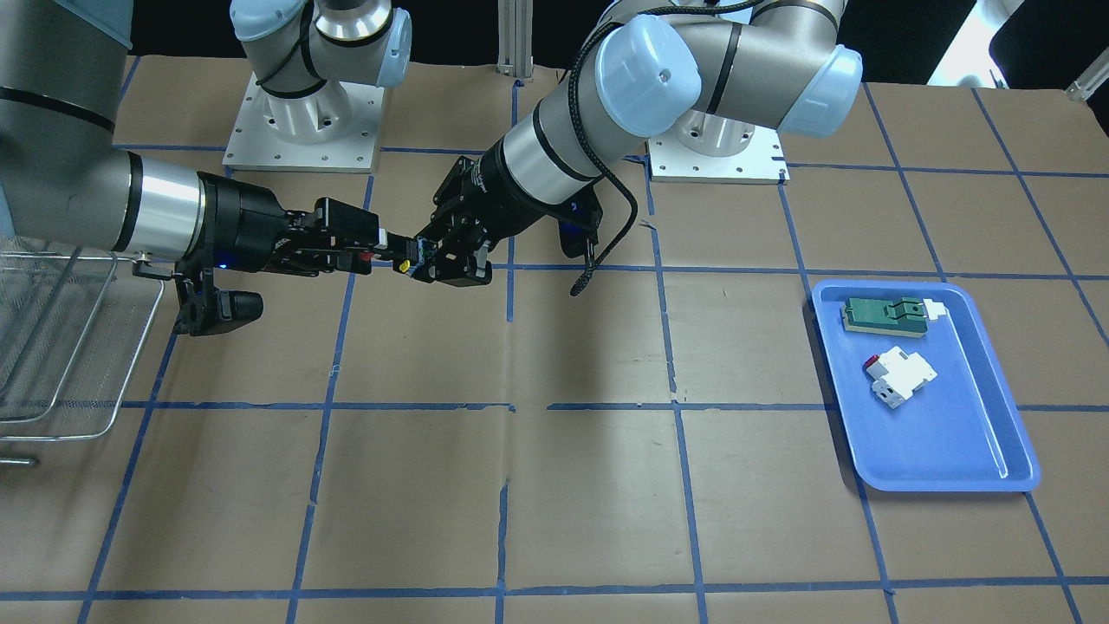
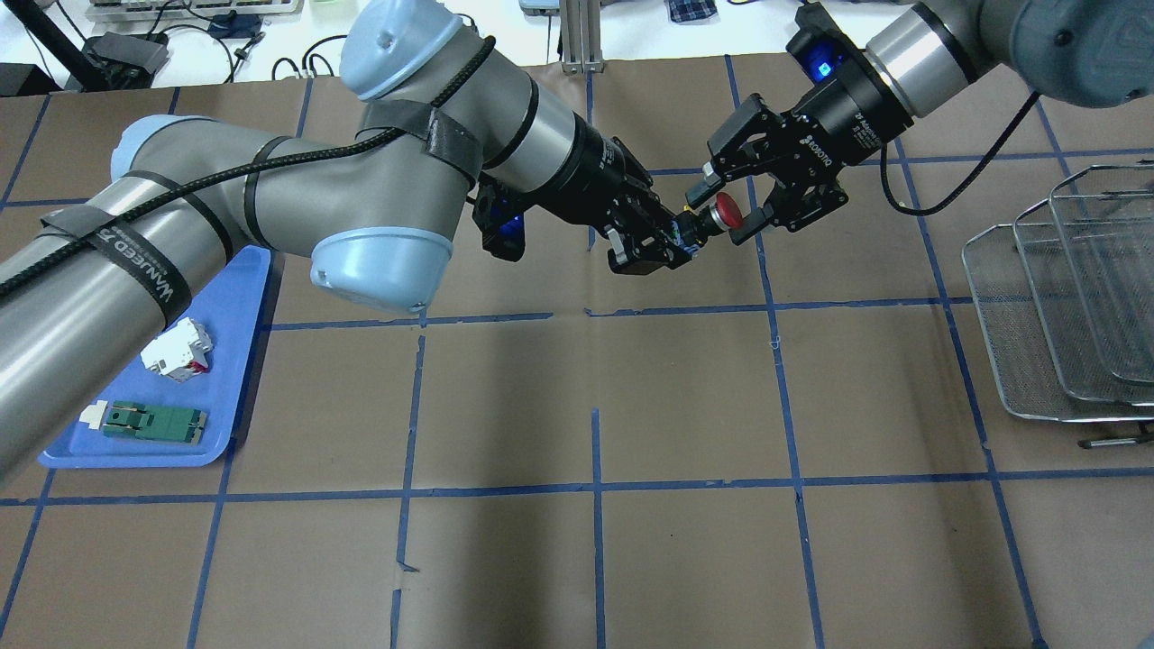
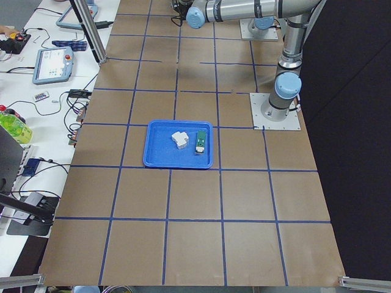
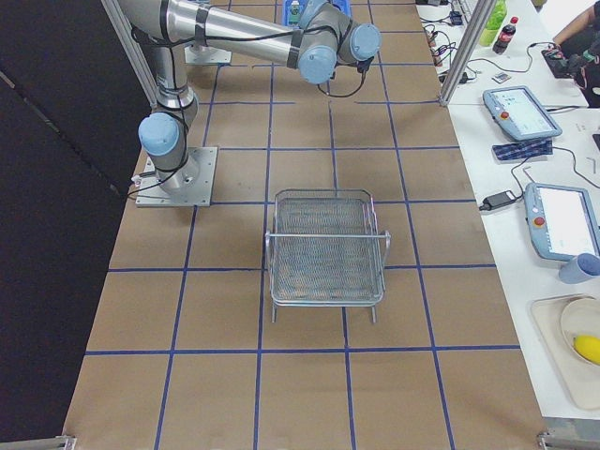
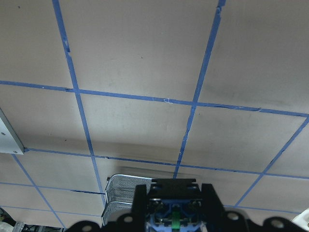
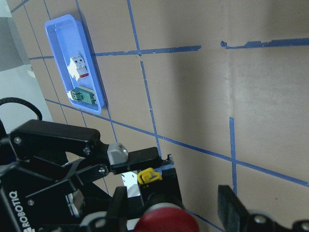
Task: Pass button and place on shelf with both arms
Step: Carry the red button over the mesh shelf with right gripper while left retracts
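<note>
The button (image 2: 727, 213) hangs in mid-air over the far middle of the table. My left gripper (image 2: 681, 236) is shut on its blue end, and the red cap points toward my right arm. My right gripper (image 2: 721, 214) is open, with a finger on each side of the red cap and gaps showing in the right wrist view (image 6: 176, 208). The cap (image 6: 166, 222) fills that view's bottom edge. In the front view the two grippers meet at the button (image 1: 405, 266). The wire-mesh shelf (image 2: 1055, 306) stands on the table on my right side.
A blue tray (image 2: 243, 361) at my left holds a white block with a red tab (image 2: 178, 351) and a flat green board (image 2: 153, 422). The brown paper table has blue tape grid lines. The arm bases stand at the table's rear edge.
</note>
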### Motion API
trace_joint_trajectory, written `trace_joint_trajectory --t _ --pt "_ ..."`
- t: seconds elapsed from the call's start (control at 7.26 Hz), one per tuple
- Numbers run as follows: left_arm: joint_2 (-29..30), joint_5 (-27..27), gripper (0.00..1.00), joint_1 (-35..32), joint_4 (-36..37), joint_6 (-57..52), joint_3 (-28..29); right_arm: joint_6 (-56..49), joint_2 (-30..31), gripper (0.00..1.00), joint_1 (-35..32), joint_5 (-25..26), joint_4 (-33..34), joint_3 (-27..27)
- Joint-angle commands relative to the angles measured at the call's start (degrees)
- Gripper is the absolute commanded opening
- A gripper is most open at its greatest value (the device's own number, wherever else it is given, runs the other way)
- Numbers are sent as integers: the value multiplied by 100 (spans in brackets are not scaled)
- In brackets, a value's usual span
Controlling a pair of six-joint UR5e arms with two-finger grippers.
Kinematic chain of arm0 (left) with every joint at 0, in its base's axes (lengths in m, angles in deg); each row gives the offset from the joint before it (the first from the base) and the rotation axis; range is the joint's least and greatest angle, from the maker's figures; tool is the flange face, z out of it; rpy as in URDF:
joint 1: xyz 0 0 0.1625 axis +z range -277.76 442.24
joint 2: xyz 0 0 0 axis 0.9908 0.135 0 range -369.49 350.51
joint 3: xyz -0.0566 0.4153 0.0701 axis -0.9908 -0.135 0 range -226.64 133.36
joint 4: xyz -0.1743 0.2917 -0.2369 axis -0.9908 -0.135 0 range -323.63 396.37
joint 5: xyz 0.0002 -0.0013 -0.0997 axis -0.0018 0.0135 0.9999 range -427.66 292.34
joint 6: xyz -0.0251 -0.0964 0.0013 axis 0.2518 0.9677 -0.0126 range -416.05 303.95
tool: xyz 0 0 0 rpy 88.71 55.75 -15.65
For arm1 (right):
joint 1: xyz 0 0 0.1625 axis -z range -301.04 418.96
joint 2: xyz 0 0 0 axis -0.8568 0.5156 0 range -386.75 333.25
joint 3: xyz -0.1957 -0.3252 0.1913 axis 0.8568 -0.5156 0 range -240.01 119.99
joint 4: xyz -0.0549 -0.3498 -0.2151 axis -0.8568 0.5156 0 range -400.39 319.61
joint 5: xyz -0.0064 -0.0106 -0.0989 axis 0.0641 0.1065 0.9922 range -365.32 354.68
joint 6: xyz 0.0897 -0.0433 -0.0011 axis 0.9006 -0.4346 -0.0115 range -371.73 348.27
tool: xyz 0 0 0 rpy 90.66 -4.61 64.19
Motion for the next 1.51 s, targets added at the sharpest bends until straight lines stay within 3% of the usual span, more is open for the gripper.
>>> trace_joint_trajectory --t 0.0,0.41,0.55,0.83,0.96,1.1,1.38 --pt "-33 1 0 -9 5 59 14 -34 21 29 0 48 38 -27" --pt "-86 10 0 0 -3 147 14 -34 30 23 8 57 30 -71" --pt "-86 -60 68 9 -3 147 -3 -34 30 23 0 57 21 -71" --pt "-103 -8 77 61 -3 147 102 -34 30 22 8 57 21 -97" --pt "-129 -34 76 131 -3 69 102 -34 21 22 17 66 21 -97" --pt "-138 -51 68 436 -30 -184 102 -34 4 23 69 335 56 -184" --pt "-138 -139 68 1462 -335 -2837 67 -25 -14 19 401 2427 117 -570"
